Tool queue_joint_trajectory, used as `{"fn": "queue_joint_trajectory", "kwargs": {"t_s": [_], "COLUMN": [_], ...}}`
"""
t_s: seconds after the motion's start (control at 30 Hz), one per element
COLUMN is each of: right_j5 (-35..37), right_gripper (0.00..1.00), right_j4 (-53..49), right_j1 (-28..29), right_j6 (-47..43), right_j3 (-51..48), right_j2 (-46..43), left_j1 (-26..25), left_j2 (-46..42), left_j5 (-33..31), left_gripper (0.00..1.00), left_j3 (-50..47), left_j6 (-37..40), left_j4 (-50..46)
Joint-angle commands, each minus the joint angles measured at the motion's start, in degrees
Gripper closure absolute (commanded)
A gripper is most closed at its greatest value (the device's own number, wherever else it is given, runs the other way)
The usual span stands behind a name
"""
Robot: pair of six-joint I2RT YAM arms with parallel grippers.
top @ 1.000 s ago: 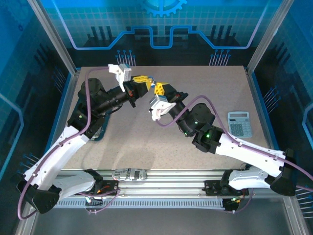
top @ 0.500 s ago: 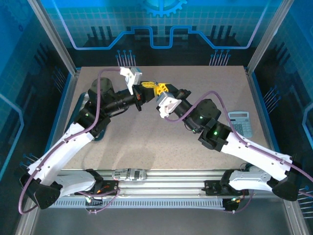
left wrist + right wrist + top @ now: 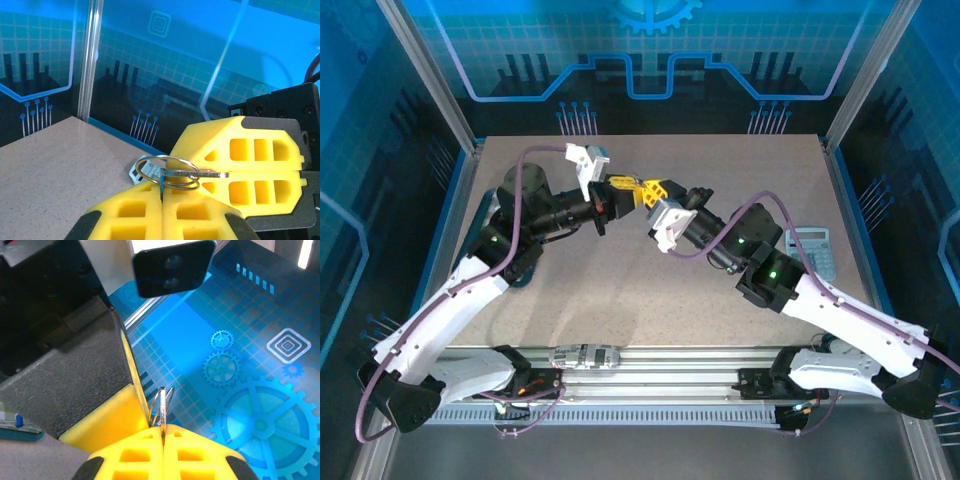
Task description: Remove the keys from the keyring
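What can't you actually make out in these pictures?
1. Left wrist view: behind the keyring, the calculator is cut off by the left gripper.
2. Top view: the keyring is too small, hidden where the left gripper and right gripper meet.
3. Top view: the right arm covers part of the calculator.

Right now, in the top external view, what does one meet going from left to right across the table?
left gripper → right gripper → calculator
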Motion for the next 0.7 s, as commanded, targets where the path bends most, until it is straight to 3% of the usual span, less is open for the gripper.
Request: {"fn": "queue_joint_trajectory", "kwargs": {"t_s": [0.0, 0.67], "right_j5": [-7.5, -11.1], "right_gripper": [1.00, 1.00], "right_j4": [1.9, 0.8], "right_j1": [0.7, -6.0], "right_j6": [-4.1, -9.5], "right_j3": [-0.7, -1.2], "right_j2": [0.5, -2.3], "left_j1": [-0.3, 3.1], "left_j2": [0.3, -3.7], "left_j5": [8.7, 12.7], "left_gripper": [1.00, 1.00], "left_j3": [-1.6, -4.0], "left_j6": [-1.8, -4.2], "left_j4": [-2.5, -2.1]}}
